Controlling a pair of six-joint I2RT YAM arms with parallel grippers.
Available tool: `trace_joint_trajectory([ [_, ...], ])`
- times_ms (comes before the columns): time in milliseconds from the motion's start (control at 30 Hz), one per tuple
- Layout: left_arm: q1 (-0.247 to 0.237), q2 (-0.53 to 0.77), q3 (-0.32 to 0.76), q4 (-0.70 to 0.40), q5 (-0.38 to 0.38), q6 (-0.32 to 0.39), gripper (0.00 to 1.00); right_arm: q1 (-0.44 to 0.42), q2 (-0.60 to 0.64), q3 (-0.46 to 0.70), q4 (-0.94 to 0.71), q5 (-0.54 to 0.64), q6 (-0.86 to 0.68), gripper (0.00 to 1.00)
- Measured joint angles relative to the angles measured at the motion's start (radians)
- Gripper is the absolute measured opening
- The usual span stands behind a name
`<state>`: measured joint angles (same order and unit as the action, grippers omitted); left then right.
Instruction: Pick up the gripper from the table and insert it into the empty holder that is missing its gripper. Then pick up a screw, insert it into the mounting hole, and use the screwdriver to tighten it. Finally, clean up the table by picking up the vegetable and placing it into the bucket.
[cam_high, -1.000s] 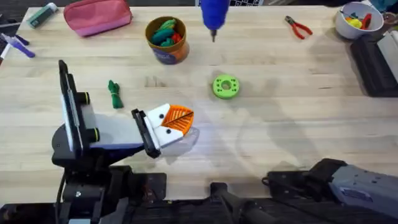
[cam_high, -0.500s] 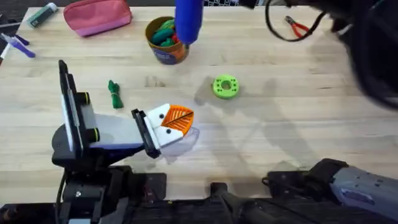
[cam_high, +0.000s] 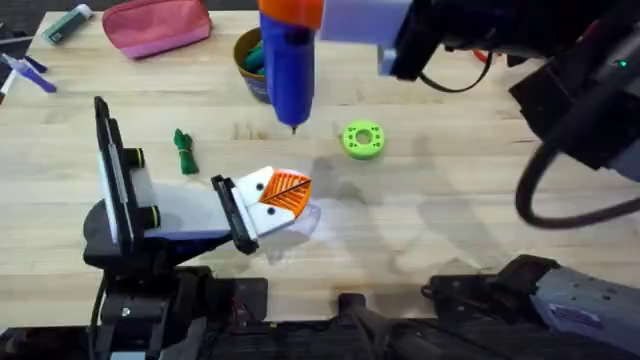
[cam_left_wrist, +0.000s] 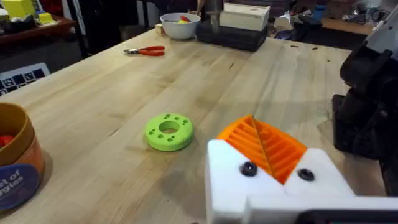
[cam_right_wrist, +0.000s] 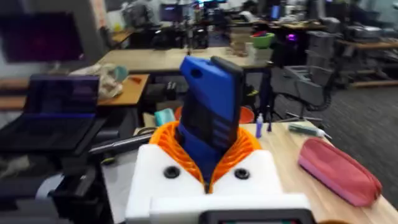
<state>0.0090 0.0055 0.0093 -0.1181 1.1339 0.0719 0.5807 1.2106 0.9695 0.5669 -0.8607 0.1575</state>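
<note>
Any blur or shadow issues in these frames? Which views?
Overhead: the right arm under the camera is large, dark and blurred; the screwdriver is soft-edged; shadows fall across the table. Right wrist: the background room is blurred, the pink pouch is soft. Left wrist: the green disc is sharp enough.

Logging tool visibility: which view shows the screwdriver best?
Overhead: the screwdriver shows upright, its bit above the table near the green disc. The right wrist view shows its blue body clamped between orange pads.

a pale wood-plank tabletop (cam_high: 480, 150) under even light; behind it a cluttered workshop with other wooden desks (cam_right_wrist: 161, 59) and dark monitors (cam_right_wrist: 43, 37).
</note>
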Motion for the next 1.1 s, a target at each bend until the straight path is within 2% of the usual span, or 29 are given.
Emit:
trace_joint_trajectory([
  [367,0.000,0.000,0.000,0.000,0.000,0.000,0.008,0.084,0.009,0.000,0.020,-0.080,-0.148,0.025],
  [1100,0.000,0.000,0.000,0.001,-0.002,0.000,0.008,0.088,0.071,0.000,0.010,-0.087,-0.110,0.025],
])
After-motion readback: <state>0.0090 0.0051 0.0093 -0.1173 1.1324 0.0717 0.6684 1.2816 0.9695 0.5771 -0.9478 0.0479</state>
